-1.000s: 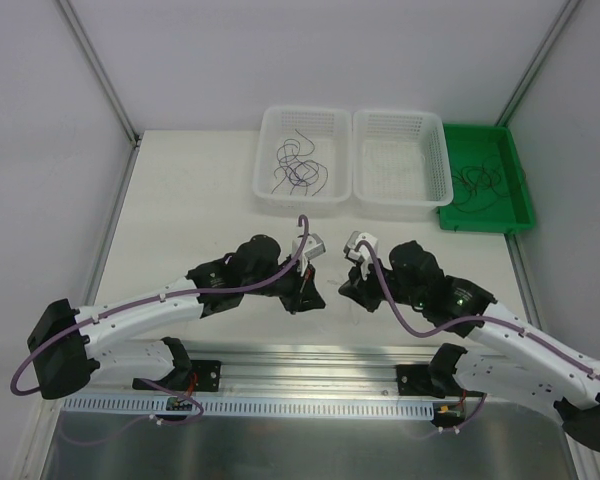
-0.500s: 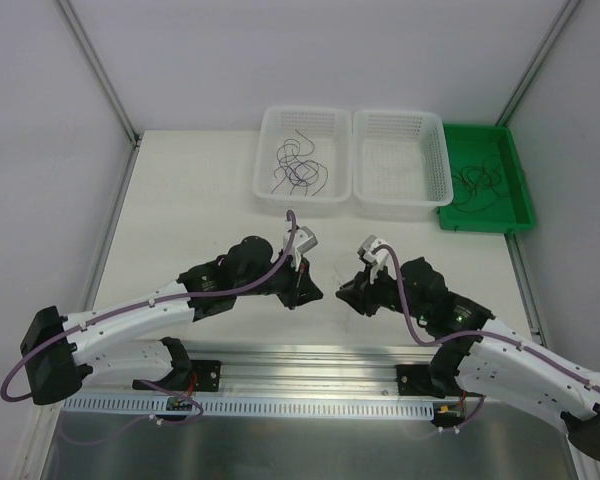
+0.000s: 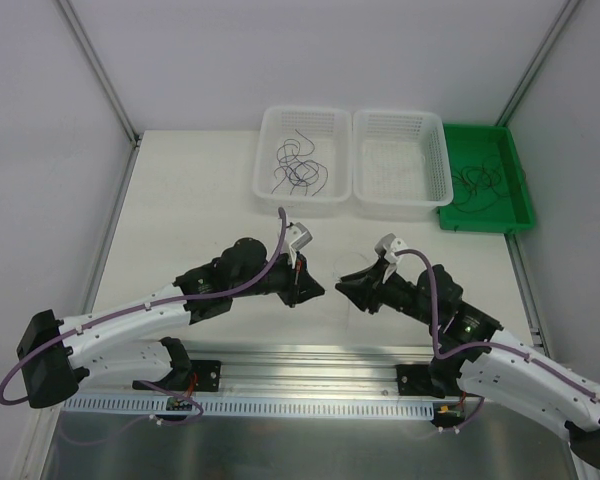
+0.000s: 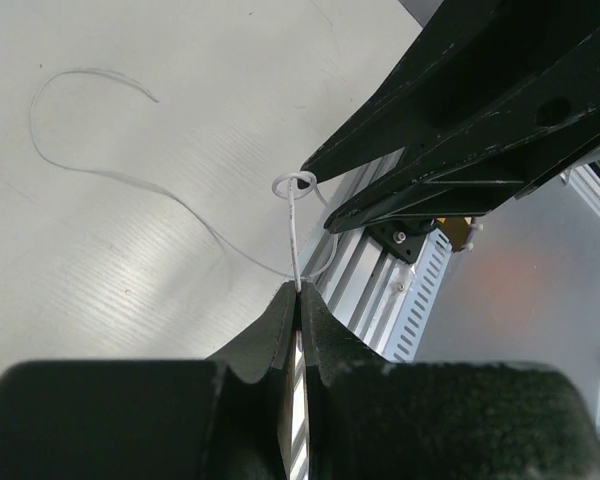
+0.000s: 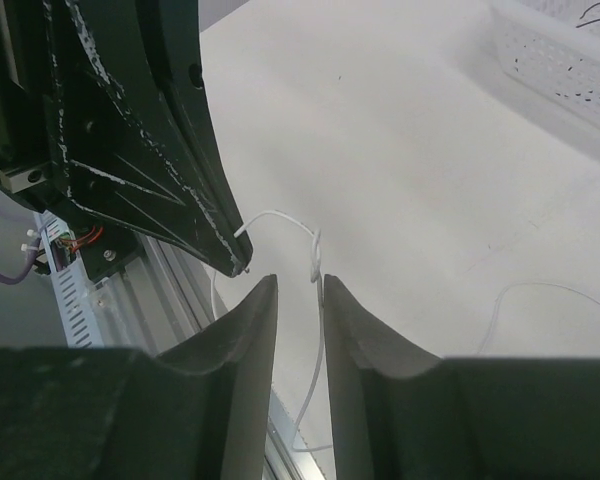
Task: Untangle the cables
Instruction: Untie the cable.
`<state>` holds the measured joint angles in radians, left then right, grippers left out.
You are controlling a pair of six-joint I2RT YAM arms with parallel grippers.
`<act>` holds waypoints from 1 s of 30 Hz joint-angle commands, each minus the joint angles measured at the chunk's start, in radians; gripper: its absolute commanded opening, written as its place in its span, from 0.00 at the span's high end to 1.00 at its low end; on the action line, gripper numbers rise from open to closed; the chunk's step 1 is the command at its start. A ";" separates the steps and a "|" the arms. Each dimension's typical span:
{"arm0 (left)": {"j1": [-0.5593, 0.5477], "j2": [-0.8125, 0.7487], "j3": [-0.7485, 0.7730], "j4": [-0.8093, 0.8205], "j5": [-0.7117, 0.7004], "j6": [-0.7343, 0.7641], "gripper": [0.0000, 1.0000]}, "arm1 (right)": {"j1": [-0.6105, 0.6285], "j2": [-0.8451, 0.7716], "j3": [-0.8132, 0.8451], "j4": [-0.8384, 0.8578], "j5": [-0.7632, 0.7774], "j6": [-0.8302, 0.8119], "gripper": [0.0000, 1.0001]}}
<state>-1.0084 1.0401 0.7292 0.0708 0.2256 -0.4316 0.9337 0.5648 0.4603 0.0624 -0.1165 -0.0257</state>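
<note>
Plainly mid-untangle: one thin white cable (image 4: 293, 235) strung between both hands, centre of the top view, well above the near part of the table (image 3: 180, 200).

Left gripper (image 4: 298, 288), bottom centre of its own wrist view: clamped tight on that strand, no gap between the jaws. Straight above the pinch, a small knot (image 4: 294, 184), with a slack tail curling away toward the upper left across the tabletop.

Right gripper (image 5: 300, 290), bottom centre of its own view: jaws narrowly parted, strand passing down through the gap, nothing squeezed so far as can be told. Knot just beyond its fingertips, a touch right of centre.

Long axis of the short taut piece: from the left pinch straight to the knot, aimed at the right hand. Nearer to the knot: the right. Probably called for next: closing beside the loop, then drawing apart along that same line, gently, to avoid tightening the knot.

Elsewhere, dark cables (image 3: 298, 172) heaped in the left white basket (image 3: 258, 185) at upper centre, more lying in the green tray (image 3: 525, 195) at upper right, well apart from both hands.
</note>
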 commanded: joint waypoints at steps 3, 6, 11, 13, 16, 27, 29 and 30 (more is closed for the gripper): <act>-0.009 -0.020 -0.005 0.093 0.014 -0.030 1.00 | 0.005 0.012 0.023 0.089 -0.005 0.006 0.74; -0.010 -0.018 -0.008 0.096 0.024 -0.030 1.00 | 0.005 0.017 0.028 0.094 -0.006 -0.003 0.81; -0.013 -0.015 -0.016 0.107 0.026 -0.035 1.00 | 0.005 0.012 0.034 0.089 0.030 -0.011 0.81; -0.015 -0.017 -0.017 0.115 0.026 -0.036 1.00 | 0.004 0.015 0.032 0.086 0.067 -0.003 0.78; -0.015 -0.028 -0.017 0.119 0.026 -0.035 1.00 | 0.005 0.009 0.018 0.088 0.101 0.007 0.77; -0.015 -0.023 -0.033 0.123 0.026 -0.032 1.00 | 0.004 -0.022 0.046 0.051 0.069 -0.017 0.89; -0.015 -0.015 -0.030 0.121 0.034 -0.027 1.00 | 0.004 -0.022 0.070 0.027 0.046 -0.048 0.91; -0.015 -0.011 -0.030 0.118 0.035 -0.024 1.00 | 0.005 -0.019 0.083 -0.002 0.035 -0.062 0.93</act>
<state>-1.0096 1.0271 0.7021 0.1463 0.2314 -0.4599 0.9337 0.5579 0.4698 0.0742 -0.0479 -0.0422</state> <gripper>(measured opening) 0.009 0.089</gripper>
